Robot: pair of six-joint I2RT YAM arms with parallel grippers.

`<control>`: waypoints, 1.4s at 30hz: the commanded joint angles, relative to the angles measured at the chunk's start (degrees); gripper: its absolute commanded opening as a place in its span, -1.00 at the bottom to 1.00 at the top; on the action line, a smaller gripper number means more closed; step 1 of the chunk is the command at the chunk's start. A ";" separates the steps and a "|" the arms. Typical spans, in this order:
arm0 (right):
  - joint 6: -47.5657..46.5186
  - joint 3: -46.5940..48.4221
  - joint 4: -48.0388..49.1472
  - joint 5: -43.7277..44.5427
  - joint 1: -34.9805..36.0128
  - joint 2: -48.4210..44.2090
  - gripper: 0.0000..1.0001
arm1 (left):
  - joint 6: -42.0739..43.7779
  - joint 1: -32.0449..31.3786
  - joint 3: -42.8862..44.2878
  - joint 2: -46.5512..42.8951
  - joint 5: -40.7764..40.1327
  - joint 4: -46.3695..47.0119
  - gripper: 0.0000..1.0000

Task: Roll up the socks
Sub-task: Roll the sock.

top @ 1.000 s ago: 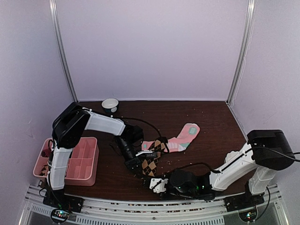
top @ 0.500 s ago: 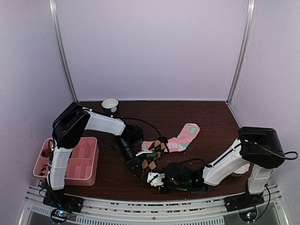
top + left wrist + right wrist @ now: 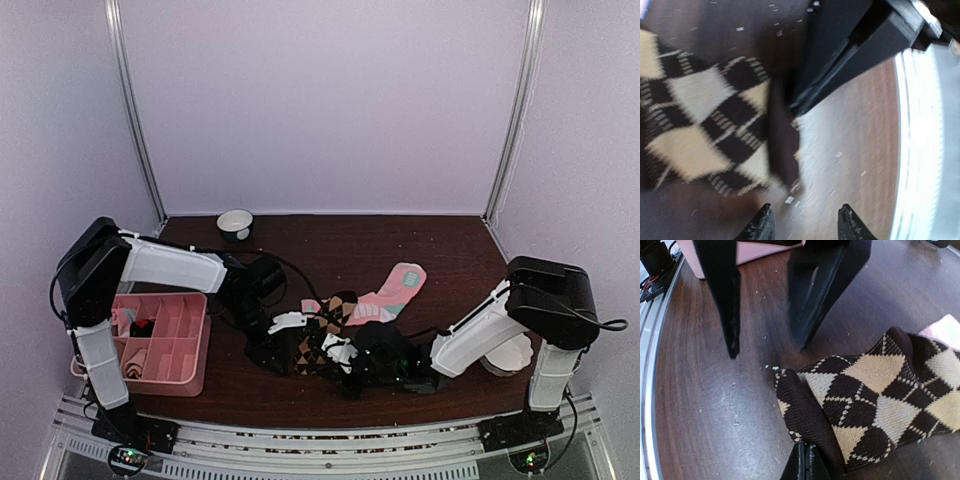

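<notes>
Near the front edge of the bench, right tool clamps the argyle sock; left tool gapes just beside.

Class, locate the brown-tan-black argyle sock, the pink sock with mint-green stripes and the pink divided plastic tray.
brown-tan-black argyle sock point(image 3: 875, 400), right wrist view, diamond-patterned middle.
pink sock with mint-green stripes point(image 3: 395, 290), top view, foot.
pink divided plastic tray point(image 3: 203, 345), top view, right wall.
</notes>
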 commanded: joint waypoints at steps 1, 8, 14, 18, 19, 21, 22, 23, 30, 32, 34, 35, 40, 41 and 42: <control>8.92 -1.55 -9.61 -6.36 -0.72 -0.61 -1.00 | 1.57 0.28 -5.57 -7.96 -6.00 11.42 -0.03; 27.19 -1.61 -13.39 -11.97 -1.01 -0.20 -1.00 | 7.24 -1.18 -9.86 -14.57 -7.48 13.72 -0.04; 40.54 -0.38 -15.21 -15.02 -1.52 0.69 -1.00 | 11.41 -6.64 -12.06 -15.95 -9.72 14.22 -0.11; 42.66 2.34 -17.66 -17.91 -2.43 1.41 -1.00 | 12.06 -10.29 -13.01 -14.91 -12.42 16.57 -0.16; 42.48 2.92 -18.43 -18.16 -2.72 1.50 -1.00 | 11.92 -10.80 -12.98 -14.47 -13.09 17.37 -0.18; 42.32 3.59 -19.56 -18.88 -3.27 1.94 -1.00 | 12.00 -11.61 -12.91 -13.42 -14.45 19.02 -0.21; 42.55 3.75 -19.60 -19.36 -3.61 2.25 -1.00 | 12.12 -12.04 -12.91 -12.82 -15.45 19.90 -0.23; 42.89 3.94 -19.63 -19.99 -3.96 2.68 -1.00 | 12.26 -12.44 -12.95 -12.53 -16.40 20.60 -0.24; 44.27 2.87 -16.79 -22.29 -5.35 3.63 -1.00 | 13.25 -13.26 -12.03 -9.18 -18.89 21.90 -0.30; 43.99 2.84 -16.71 -22.71 -5.56 3.79 -1.00 | 13.28 -13.25 -11.52 -7.80 -20.17 21.97 -0.32; 43.77 2.75 -16.65 -23.14 -5.72 3.89 -1.00 | 13.17 -13.18 -11.12 -6.88 -21.35 22.33 -0.32; 43.75 2.74 -16.49 -23.40 -5.74 3.94 -1.00 | 13.19 -13.20 -11.08 -6.72 -21.53 22.56 -0.32; 43.37 2.68 -15.98 -24.86 -6.16 4.29 -1.00 | 12.87 -13.17 -10.83 -5.56 -21.98 22.64 -0.33; 43.31 2.77 -15.91 -25.25 -6.11 4.33 -1.00 | 12.77 -13.17 -10.68 -5.35 -22.13 22.53 -0.34; 43.12 2.82 -15.96 -25.49 -6.12 4.41 -1.00 | 12.70 -13.17 -10.58 -5.09 -22.22 22.40 -0.34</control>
